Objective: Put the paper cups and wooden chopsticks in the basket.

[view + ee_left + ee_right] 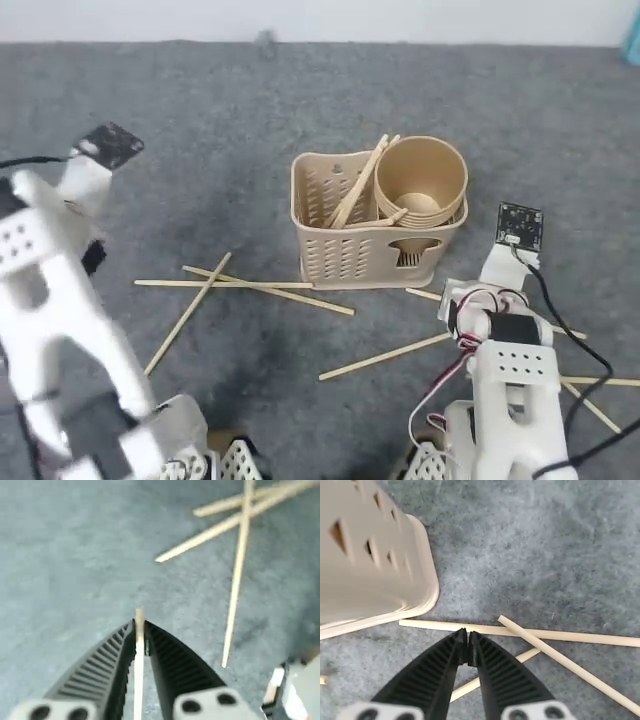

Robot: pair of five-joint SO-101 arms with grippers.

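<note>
The beige slotted basket [345,250] stands mid-carpet with stacked paper cups [421,180] in its right part and a few wooden chopsticks [357,186] leaning in its left part. My left gripper [139,628] is shut on a chopstick [138,652] that runs between its fingers, above bare carpet beside three crossed loose chopsticks [236,580]. My right gripper [468,636] is shut with nothing in it, hovering just over a chopstick [530,632] lying by the basket's corner [380,565]. Another chopstick [570,665] crosses that one.
Loose chopsticks lie left of the basket [245,285] and in front of it to the right [385,357], with more by the right arm's base [600,382]. The left arm [50,300] rises at the left edge. Grey carpet covers the whole surface.
</note>
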